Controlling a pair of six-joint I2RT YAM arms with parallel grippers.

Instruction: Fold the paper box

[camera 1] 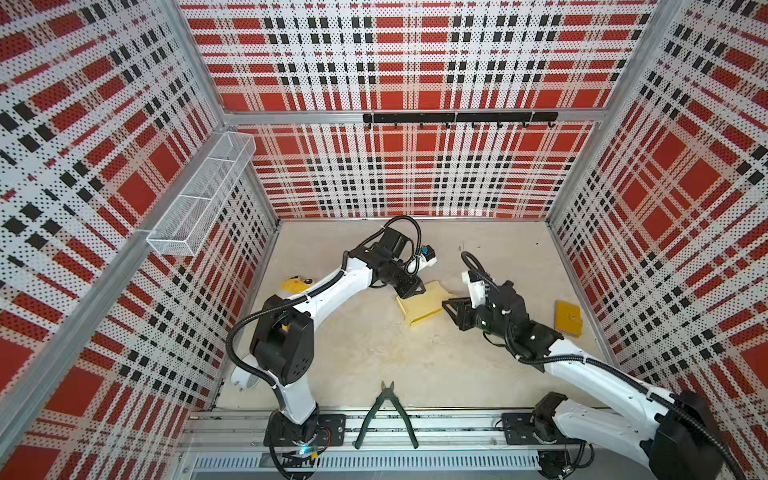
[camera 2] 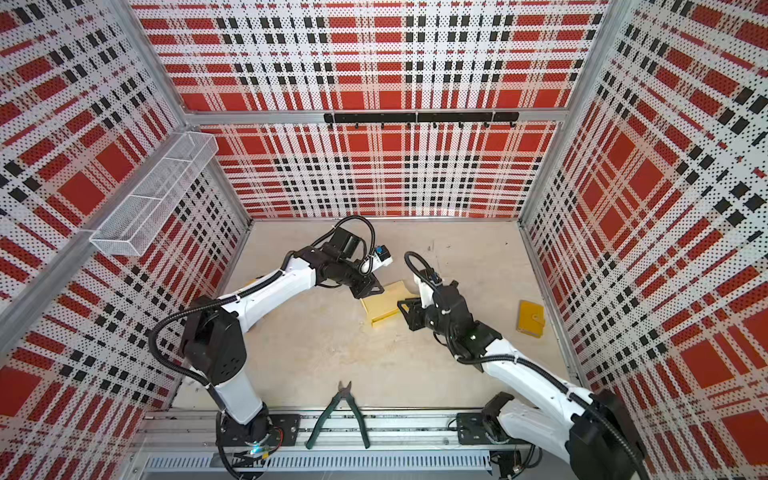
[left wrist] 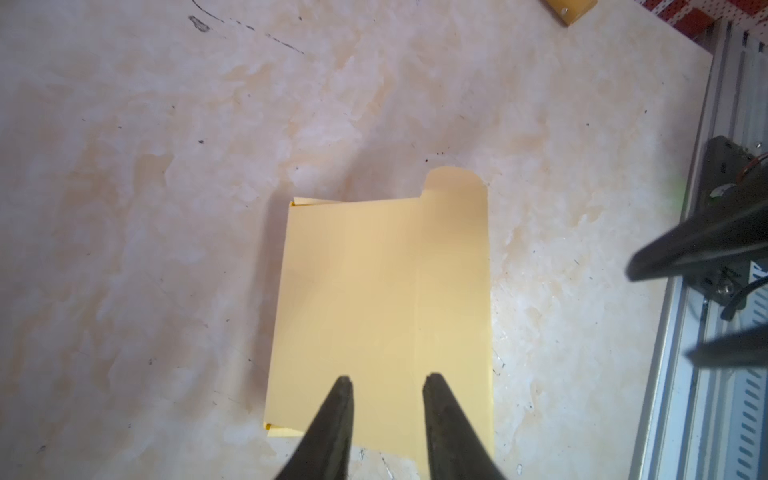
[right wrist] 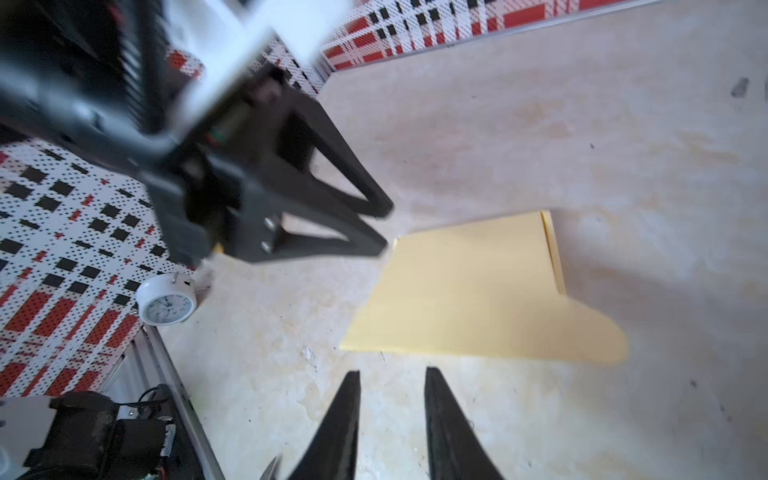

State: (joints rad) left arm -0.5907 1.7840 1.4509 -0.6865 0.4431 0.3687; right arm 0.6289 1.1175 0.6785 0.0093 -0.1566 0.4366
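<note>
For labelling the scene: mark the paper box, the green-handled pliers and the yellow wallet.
paper box (camera 1: 422, 307), in a top view, flat middle panel
green-handled pliers (camera 1: 387, 395), in a top view, the pivot
yellow wallet (camera 1: 568, 318), in a top view, cover centre

- One paper box (camera 1: 424, 308)
- One orange-yellow flat piece (camera 1: 568, 318)
- One pair of green-handled cutters (camera 1: 387, 398)
- One white dial clock (right wrist: 166, 306)
- One wire mesh basket (camera 1: 203, 195)
- One black hook rail (camera 1: 459, 117)

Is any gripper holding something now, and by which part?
Nothing is held. The left gripper stands open over the paper box; the right gripper is open over the table.
</note>
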